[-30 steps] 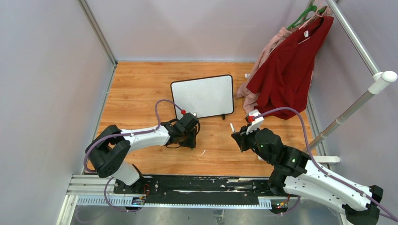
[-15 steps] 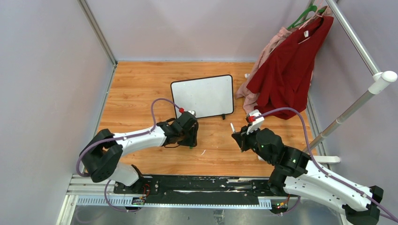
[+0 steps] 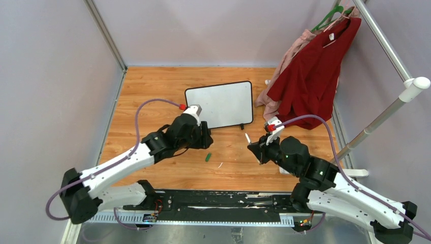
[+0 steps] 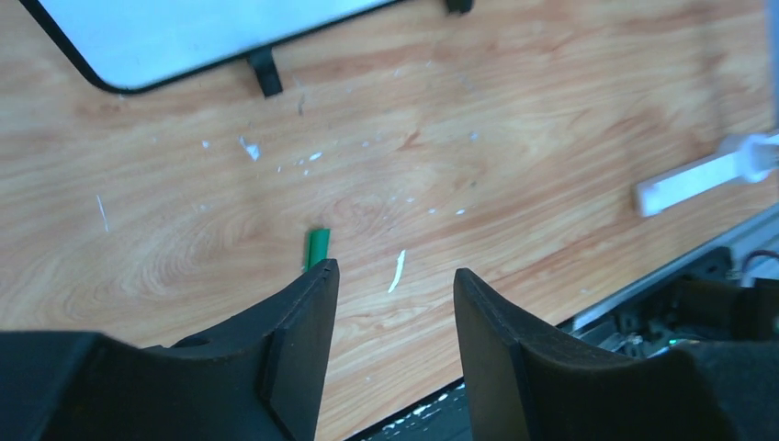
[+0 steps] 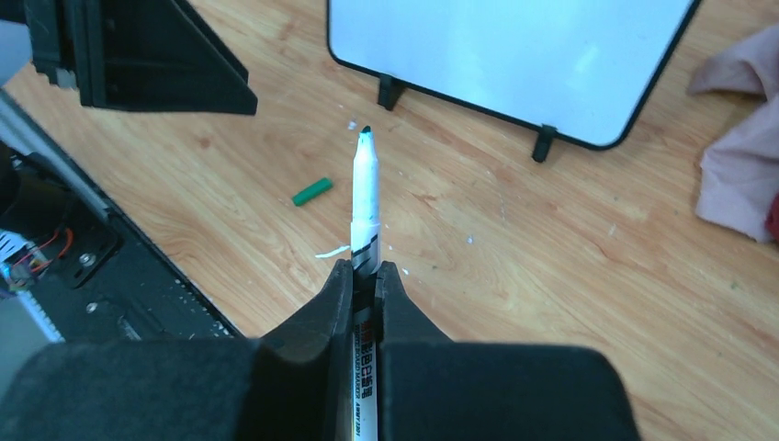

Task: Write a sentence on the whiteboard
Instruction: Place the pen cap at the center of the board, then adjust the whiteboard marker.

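The left gripper (image 4: 393, 271) has lifted off the wooden table (image 3: 152, 91) since a second ago. Its fingers are now spread and hold nothing, and a green cap (image 3: 208, 157) lies on the wood beneath. The left wrist view shows that cap just beyond one fingertip, with the whiteboard (image 3: 219, 104) standing farther back, mid-table. The right gripper (image 5: 367, 271) stays pinched on a marker (image 5: 366, 197). Its own camera shows the tip pointing toward the board, well short of it.
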`<state>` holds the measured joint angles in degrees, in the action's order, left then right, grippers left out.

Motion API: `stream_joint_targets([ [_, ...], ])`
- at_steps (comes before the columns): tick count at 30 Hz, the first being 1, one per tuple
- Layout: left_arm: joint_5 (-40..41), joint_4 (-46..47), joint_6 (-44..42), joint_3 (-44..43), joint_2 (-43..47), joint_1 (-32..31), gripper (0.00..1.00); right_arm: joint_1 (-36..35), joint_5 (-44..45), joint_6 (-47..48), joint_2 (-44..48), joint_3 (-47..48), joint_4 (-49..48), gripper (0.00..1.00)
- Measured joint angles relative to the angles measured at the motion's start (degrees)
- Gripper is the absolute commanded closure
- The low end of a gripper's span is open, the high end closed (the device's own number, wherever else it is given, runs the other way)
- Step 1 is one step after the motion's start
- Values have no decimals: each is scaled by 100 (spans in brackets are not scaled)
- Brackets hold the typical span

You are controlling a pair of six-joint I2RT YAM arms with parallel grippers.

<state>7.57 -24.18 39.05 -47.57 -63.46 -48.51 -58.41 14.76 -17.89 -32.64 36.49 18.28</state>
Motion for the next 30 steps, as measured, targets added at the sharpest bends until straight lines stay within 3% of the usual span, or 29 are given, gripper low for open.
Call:
stream_joint_targets([
  [6,125,306,-195,107,1506,-2,28,0,-772,260,-199,494,-52,100],
  [11,-28,1397,-522,730,3047,-7,26,0,-1626,407,-446,901,-188,100],
  [15,-494,2227,-713,1298,3779,-7,22,0,-2282,446,-693,1121,-352,100],
  [20,-1502,2673,-894,1298,3803,-7,21,0,-3110,444,-1084,1416,-608,100],
  [30,-3453,3049,-907,903,2992,-9,25,0,-4203,409,-1510,1762,-916,100],
])
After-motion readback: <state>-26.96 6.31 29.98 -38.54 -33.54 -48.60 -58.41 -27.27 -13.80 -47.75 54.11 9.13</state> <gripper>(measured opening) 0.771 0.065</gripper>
